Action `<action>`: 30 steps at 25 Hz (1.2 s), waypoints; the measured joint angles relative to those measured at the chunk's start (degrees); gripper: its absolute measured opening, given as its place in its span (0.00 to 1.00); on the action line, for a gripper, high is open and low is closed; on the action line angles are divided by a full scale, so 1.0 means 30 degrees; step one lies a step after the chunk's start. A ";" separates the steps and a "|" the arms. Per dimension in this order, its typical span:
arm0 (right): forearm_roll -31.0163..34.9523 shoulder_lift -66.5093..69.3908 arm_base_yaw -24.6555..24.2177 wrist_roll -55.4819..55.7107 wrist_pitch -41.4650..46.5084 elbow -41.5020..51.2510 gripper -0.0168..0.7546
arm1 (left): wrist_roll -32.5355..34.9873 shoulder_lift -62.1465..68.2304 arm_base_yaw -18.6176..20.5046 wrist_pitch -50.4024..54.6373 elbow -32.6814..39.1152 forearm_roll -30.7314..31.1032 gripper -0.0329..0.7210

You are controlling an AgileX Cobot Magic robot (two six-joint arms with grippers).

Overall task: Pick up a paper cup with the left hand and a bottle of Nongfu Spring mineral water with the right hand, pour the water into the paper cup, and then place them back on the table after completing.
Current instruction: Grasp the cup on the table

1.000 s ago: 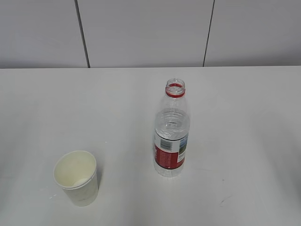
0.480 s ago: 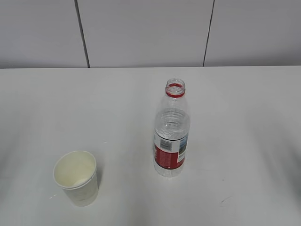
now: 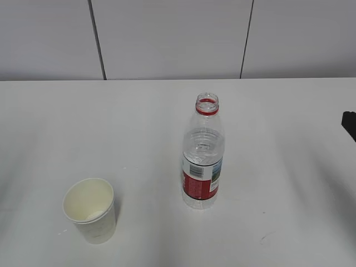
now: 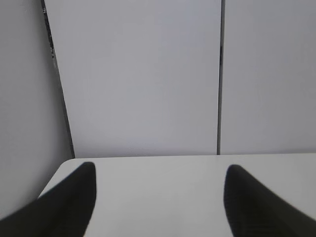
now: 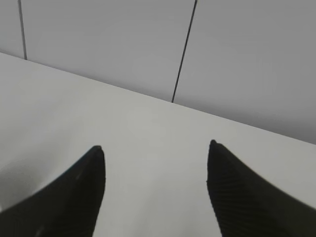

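Risk: bottle [image 3: 203,158] stands uncapped, tall and light; a side knock from the right hand [image 5: 154,163] would likely tip it and spill the water. Paper cup [image 3: 90,210] could crush if squeezed hard.

Both hands spread wide, holding nothing. Left hand [image 4: 160,185] faces bare counter [image 3: 139,128]. Neither wrist view shows cup or bottle; both stand well apart from the hands, cup front-left, bottle centre.

No readable txt anywhere. Bottle [image 3: 203,153] has a red/white label [image 3: 200,179] w/ a small barcode-like patch at its 11 o'clock, print too small to make out. Paper cup [image 3: 90,209] plain, no markings.
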 joint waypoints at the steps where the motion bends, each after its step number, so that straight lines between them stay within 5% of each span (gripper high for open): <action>1: -0.0207 0.0339 0.0000 0.0083 -0.0406 0.0000 0.65 | -0.0302 0.0031 0.0000 -0.0189 0.0000 0.0000 0.70; 15: -0.1152 0.4248 0.0000 0.0197 -0.4313 0.0000 0.65 | -0.1582 0.6361 0.0000 -0.5698 0.0000 0.1140 0.66; 30: -0.2848 0.7860 0.0000 0.0197 -0.7313 -0.0033 0.65 | -0.3901 1.2923 0.0000 -0.8835 0.0000 0.6417 0.66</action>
